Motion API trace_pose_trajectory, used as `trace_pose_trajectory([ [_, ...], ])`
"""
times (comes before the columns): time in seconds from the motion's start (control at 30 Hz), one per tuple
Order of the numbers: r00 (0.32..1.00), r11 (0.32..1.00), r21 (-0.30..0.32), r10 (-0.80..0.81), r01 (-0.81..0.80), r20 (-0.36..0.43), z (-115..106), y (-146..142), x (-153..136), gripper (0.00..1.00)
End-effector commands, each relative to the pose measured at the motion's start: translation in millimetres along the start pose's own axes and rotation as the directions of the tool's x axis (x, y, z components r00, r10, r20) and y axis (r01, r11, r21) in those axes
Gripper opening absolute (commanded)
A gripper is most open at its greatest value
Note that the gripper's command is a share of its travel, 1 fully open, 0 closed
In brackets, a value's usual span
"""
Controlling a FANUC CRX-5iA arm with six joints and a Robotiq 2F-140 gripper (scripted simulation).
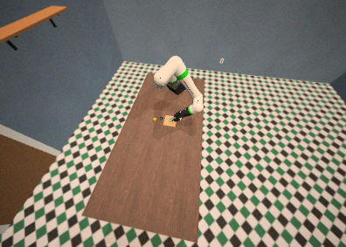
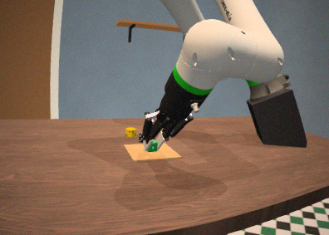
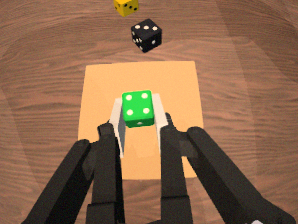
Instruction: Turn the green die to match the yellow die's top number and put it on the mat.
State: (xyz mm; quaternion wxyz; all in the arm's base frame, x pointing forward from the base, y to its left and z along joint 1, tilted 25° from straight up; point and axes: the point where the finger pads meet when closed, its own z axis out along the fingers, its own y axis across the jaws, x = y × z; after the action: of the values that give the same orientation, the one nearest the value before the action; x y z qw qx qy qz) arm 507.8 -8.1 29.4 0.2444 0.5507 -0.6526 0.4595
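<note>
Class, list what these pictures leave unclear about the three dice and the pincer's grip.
- Yellow die, full top number: cut off by the wrist view's upper edge; too small in the top and exterior views.
- Green die, underside: faces away in every view.
- Black die, exterior view: hidden behind the pincer's fingers.
- Pincer, whether it grips: wrist view too blurred at the pads.

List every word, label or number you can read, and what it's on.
"CRX-5iA", on the white arm; lettering before it: too blurred.
Lettering on the arm in the top view: too small.
No numerals on the green die or black die, only pips.
</note>
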Motion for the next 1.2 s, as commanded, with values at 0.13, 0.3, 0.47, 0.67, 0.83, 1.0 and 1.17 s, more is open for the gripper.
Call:
trace_pose_trajectory([
  [0.13, 1.000, 1.000, 0.000, 0.000, 0.000, 0.000, 0, 0, 0, 0.16],
  [0.3, 1.000, 1.000, 0.000, 0.000, 0.000, 0.000, -2, 0, 2, 0.16],
  [0.47, 1.000, 1.000, 0.000, 0.000, 0.000, 0.000, -10, 0, 10, 0.16],
  [0.67, 1.000, 1.000, 0.000, 0.000, 0.000, 0.000, -21, 0, 21, 0.16],
  [0.83, 1.000, 1.000, 0.000, 0.000, 0.000, 0.000, -36, 0, 36, 0.16],
  [1.0, 1.000, 1.000, 0.000, 0.000, 0.000, 0.000, -47, 0, 46, 0.16],
  [1.17, 1.000, 1.000, 0.000, 0.000, 0.000, 0.000, -49, 0, 49, 0.16],
])
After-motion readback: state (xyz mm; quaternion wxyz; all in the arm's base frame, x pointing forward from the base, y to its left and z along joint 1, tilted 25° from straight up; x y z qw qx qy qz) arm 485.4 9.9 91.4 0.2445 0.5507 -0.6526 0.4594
